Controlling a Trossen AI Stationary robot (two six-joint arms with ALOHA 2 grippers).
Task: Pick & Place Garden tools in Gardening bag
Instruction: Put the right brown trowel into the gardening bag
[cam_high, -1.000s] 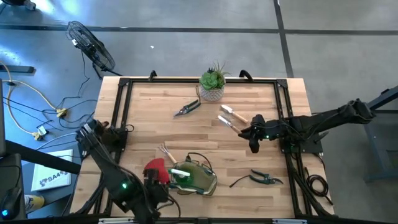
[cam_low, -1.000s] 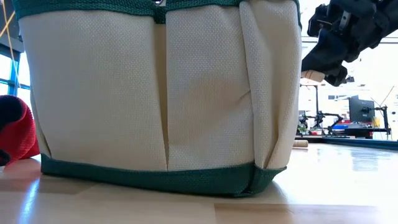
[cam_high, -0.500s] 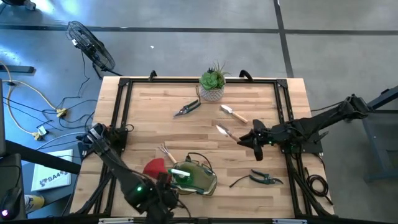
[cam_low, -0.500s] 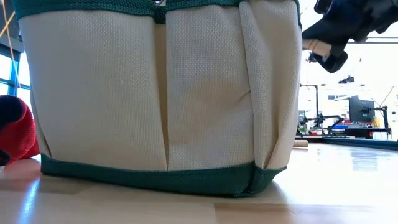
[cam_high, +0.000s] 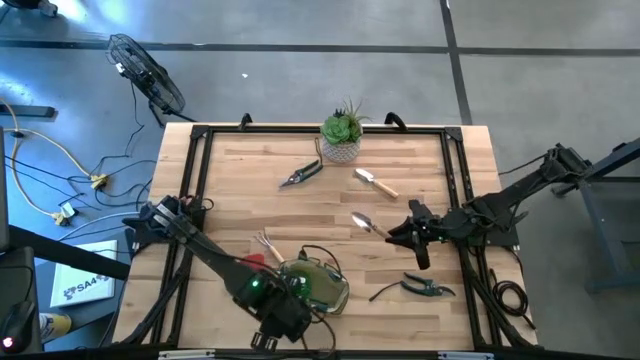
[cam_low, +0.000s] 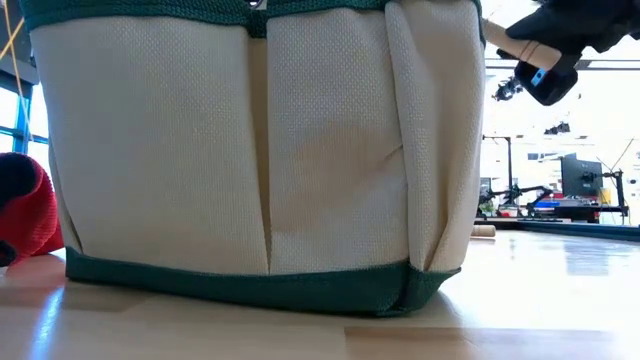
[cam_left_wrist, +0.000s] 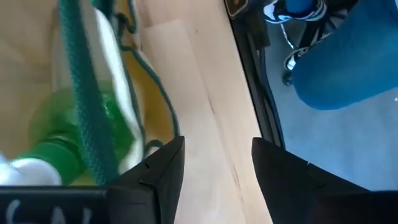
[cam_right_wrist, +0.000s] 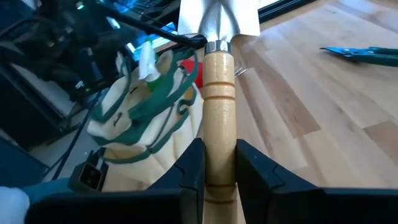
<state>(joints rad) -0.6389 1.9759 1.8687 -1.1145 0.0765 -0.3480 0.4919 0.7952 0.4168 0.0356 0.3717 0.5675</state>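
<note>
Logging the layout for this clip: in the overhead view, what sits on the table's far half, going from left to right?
Pruning shears → potted plant → wooden-handled trowel lying loose.

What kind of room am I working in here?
Probably a robotics lab or workshop: a framed wooden workbench on a polished concrete floor, a floor fan with loose cables beside it, and more equipment rigs behind.

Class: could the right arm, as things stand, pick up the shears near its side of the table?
Probably not yet: the right gripper is shut on a trowel. The shears lie uncovered on the table, so the way is otherwise free.
</note>
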